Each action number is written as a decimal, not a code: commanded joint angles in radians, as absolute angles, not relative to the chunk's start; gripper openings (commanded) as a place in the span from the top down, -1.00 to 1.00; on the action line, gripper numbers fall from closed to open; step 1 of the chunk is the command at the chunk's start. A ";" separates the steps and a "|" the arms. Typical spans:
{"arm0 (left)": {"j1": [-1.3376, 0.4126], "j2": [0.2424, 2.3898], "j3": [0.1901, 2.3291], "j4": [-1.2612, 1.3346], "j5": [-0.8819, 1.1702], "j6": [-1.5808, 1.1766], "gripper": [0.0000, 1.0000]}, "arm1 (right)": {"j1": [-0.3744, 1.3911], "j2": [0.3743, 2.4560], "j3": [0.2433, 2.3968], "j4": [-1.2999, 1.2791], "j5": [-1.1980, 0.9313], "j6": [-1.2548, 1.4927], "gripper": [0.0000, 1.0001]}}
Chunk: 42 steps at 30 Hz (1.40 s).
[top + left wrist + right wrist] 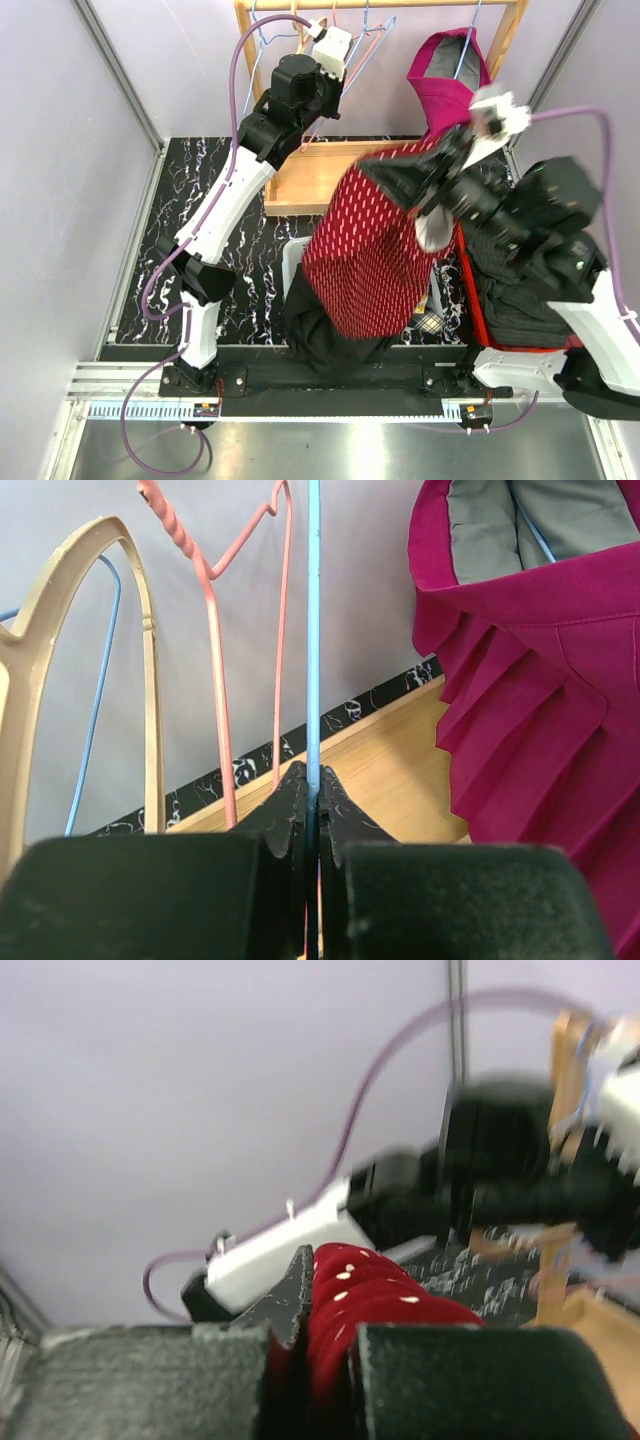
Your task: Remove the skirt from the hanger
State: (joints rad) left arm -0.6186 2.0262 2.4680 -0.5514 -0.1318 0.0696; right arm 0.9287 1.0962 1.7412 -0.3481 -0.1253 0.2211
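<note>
Skirt [375, 1295] pinched in right tool [328, 1310], hanger [314, 630] in left tool [314, 785]

We see a magenta garment [520, 710] hanging on a wooden rack [295, 185], beside a pink hanger [215, 680] and a cream hanger [152, 720], over a marbled counter [265, 270].

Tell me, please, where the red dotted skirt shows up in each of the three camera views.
Top external: centre of the picture, the red dotted skirt hanging from the right gripper.
Left wrist: not in it; the left gripper pinches a blue hanger beside a magenta skirt.
Right wrist: bottom centre, red dotted skirt bunched in the right gripper.
Shared landmark: the wooden rack.
</note>
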 commanded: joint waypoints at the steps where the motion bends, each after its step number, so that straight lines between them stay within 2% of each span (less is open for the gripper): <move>1: -0.609 1.997 2.471 -0.509 -0.150 0.051 1.00 | 0.933 1.167 1.988 -0.290 -0.066 0.092 1.00; 5: -0.609 1.980 2.448 -0.518 -0.161 0.055 1.00 | 0.934 1.178 1.947 -0.304 -0.048 0.109 1.00; 12: -0.609 1.944 2.347 -0.563 -0.184 0.032 1.00 | 0.933 1.040 1.600 -0.256 0.038 0.189 1.00; 20: -0.609 1.919 2.336 -0.575 -0.187 0.026 1.00 | 0.933 0.969 1.359 -0.261 0.049 0.279 1.00; 21: -0.611 1.913 2.338 -0.578 -0.184 0.023 0.94 | 0.933 0.968 1.318 -0.264 0.051 0.290 1.00; 22: -0.611 1.905 2.336 -0.580 -0.181 0.020 0.78 | 0.933 0.965 1.298 -0.265 0.054 0.301 1.00; 23: -0.611 1.885 2.336 -0.580 -0.169 0.021 0.03 | 0.931 0.963 1.275 -0.265 0.055 0.307 1.00; 24: -0.611 1.873 2.335 -0.581 -0.167 0.018 -0.35 | 0.931 0.962 1.229 -0.265 0.055 0.328 1.00; 25: -0.611 1.861 2.332 -0.581 -0.166 0.012 -0.54 | 0.931 0.960 1.206 -0.265 0.055 0.339 1.00; 26: -0.612 1.846 2.321 -0.581 -0.158 0.009 -0.97 | 0.931 0.960 1.184 -0.268 0.057 0.351 1.00; 34: -0.632 1.642 2.174 -0.580 -0.092 0.003 -0.98 | 0.885 0.974 0.910 -0.238 0.003 0.569 1.00; 38: -0.652 1.552 2.092 -0.607 -0.048 0.003 -0.97 | 0.787 1.031 0.757 -0.158 -0.165 0.760 1.00; 42: -0.679 1.508 2.046 -0.635 -0.048 0.046 -0.98 | 0.781 1.158 0.655 -0.084 -0.264 0.867 1.00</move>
State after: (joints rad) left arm -0.6540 1.5539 2.0918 -0.6247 -0.0853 0.0120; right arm 0.7876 1.0618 0.7197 -0.1890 -0.1139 0.6945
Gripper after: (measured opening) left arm 0.987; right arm 0.033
